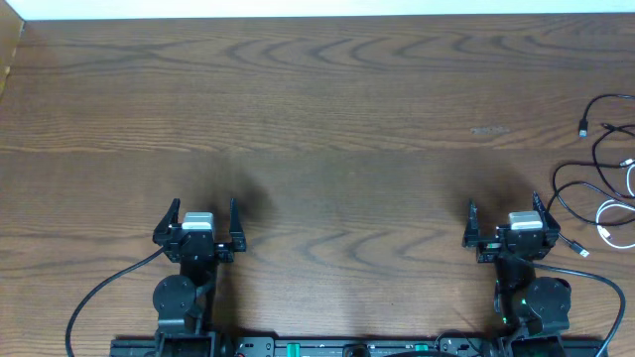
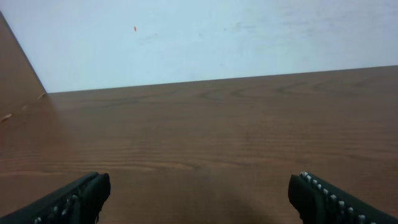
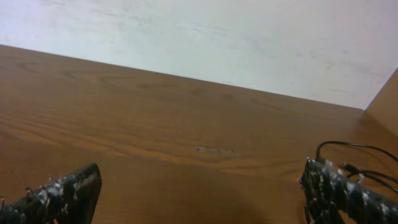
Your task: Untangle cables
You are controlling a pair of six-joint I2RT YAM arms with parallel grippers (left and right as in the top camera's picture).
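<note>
Table: brown wood grain (image 1: 317, 99) all across, with a pale wall (image 2: 199, 37) behind it in the wrist views.
Cables: bunched (image 1: 605, 183) at the table's right edge, black loops overlapping one white cord (image 1: 617, 213).
Left gripper: fingers spread wide (image 1: 205, 204), holding nothing, near edge, well apart from the cables.
Right gripper: also spread wide (image 1: 504, 203) and empty, near the cables but not touching.
Right wrist view: a black loop shows beside the right finger.
</note>
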